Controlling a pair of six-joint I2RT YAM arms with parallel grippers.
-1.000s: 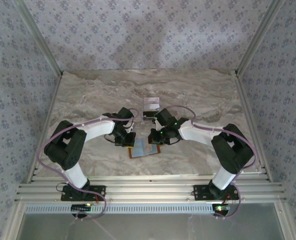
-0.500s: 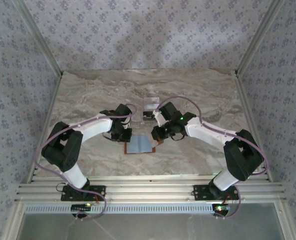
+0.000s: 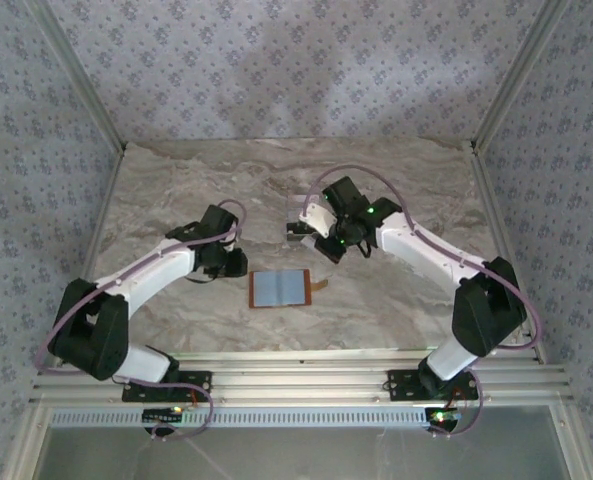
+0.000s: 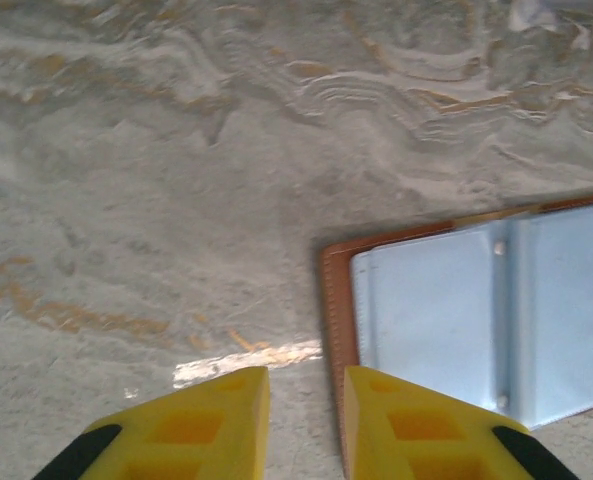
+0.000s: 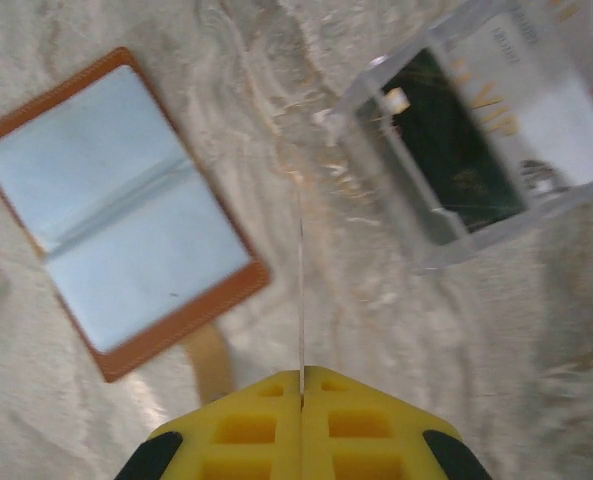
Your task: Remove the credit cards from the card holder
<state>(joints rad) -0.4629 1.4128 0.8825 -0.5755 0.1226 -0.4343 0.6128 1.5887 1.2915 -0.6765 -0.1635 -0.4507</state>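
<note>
Card-out step: my right gripper (image 5: 301, 385) pinches a card (image 5: 300, 300) edge-on near the stand (image 5: 476, 130), my left gripper (image 4: 306, 400) gapes narrowly beside the open holder (image 3: 281, 288) mid-worktop, so next I probably slot it into the stand.

Table (image 4: 176, 150) – marble-look top, smooth, faint sheen, one bright glare patch. Card holder (image 5: 116, 215) – brown leather rim, matt; lining pale grey-blue, smooth, slightly glossy. Strap tab (image 5: 208, 362) same tan leather. Clear stand (image 5: 396, 190) – transparent hard plastic, shiny edges; dark card (image 5: 456, 150) inside glossy. Credit card (image 5: 300, 280) in right gripper (image 5: 301, 375) thin, pale, edge-on. Fingers (image 4: 206, 420) yellow moulded plastic, matt. Front rails (image 3: 296, 380) ribbed bare aluminium.
</note>
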